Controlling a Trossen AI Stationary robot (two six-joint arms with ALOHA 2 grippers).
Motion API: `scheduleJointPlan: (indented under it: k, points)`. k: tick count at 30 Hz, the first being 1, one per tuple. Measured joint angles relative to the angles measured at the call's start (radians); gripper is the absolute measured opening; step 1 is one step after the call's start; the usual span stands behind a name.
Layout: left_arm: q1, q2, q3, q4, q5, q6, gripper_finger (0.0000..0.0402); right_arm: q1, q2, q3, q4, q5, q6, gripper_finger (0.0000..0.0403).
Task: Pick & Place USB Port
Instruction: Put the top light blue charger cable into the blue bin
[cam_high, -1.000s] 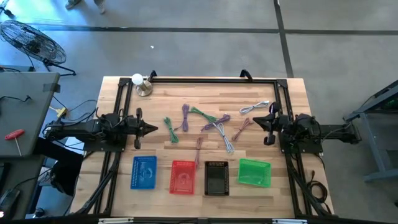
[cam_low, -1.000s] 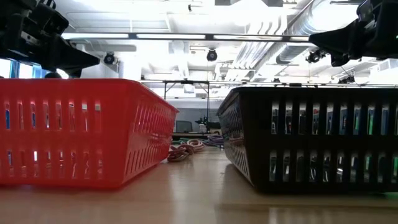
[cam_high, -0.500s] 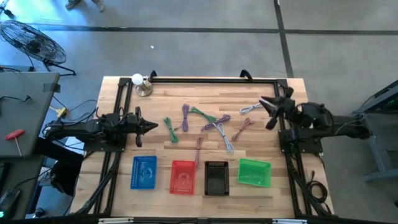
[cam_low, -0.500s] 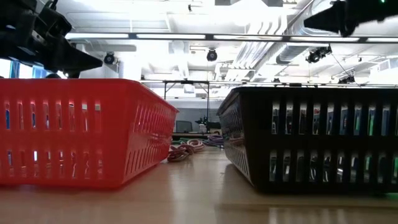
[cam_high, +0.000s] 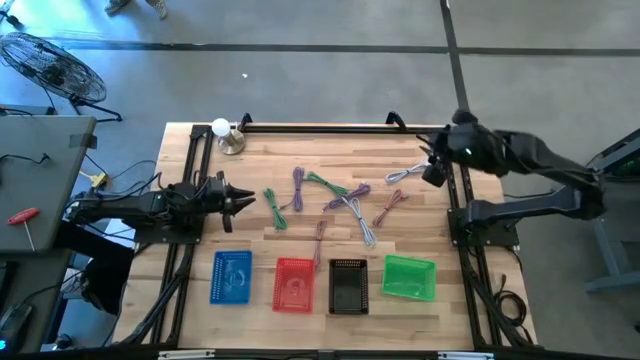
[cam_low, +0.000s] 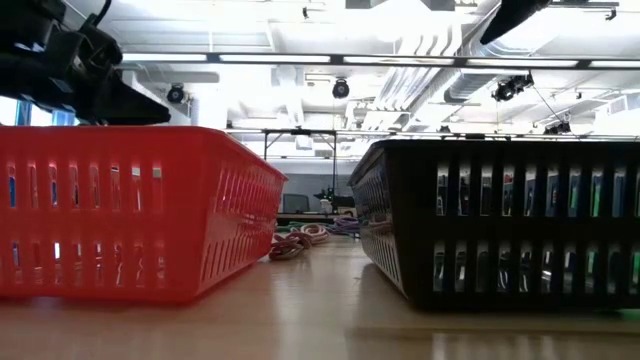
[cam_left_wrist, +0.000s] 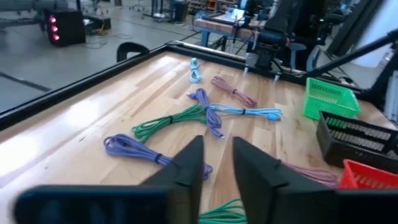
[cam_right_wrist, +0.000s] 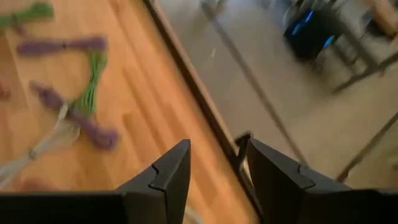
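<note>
Cables mid-table, between and clear of left jaws and right jaws; both parted, empty.

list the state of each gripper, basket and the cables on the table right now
left gripper: open, empty, above the table's left side
right gripper: open, empty, raised over the far right edge
blue basket: upright
red basket: upright
black basket: upright
green basket: upright
cables: bundled, lying loose mid-table

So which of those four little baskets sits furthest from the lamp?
The green basket, at the right end of the front row. The lamp stands at the table's back left corner, so the blue, red and black baskets all lie closer.
</note>
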Motion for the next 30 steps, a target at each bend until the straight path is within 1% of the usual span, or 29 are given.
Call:
scheduleJointPlan:
  k: [4,7,10,14,17,21,24,30]
  points:
    - [0.000,0.022,-0.003,0.031,-0.010,-0.001,0.0162,-0.127,0.109,0.085,-0.084,-0.139,-0.076,0.0151]
    - [0.000,0.034,-0.003,0.032,-0.013,-0.001,0.0200,-0.219,0.189,0.092,-0.101,-0.206,-0.170,0.0150]
    - [0.000,0.039,-0.003,0.035,-0.013,-0.001,0.0223,-0.300,0.268,0.070,-0.100,-0.242,-0.255,0.0150]
    - [0.000,0.039,-0.003,0.039,-0.013,-0.001,0.0231,-0.382,0.380,0.020,-0.065,-0.284,-0.320,0.0151]
    - [0.000,0.039,-0.002,0.043,-0.012,-0.001,0.0232,-0.416,0.454,-0.021,-0.005,-0.309,-0.364,0.0148]
    - [0.000,0.039,-0.002,0.043,-0.022,-0.001,0.0232,-0.428,0.540,-0.059,0.059,-0.336,-0.416,0.0147]
    - [0.000,0.039,-0.002,0.041,-0.042,-0.001,0.0232,-0.428,0.601,-0.067,0.049,-0.350,-0.425,0.0147]
    - [0.000,0.039,0.000,0.039,-0.047,-0.001,0.0232,-0.428,0.691,-0.067,0.020,-0.397,-0.438,0.0146]
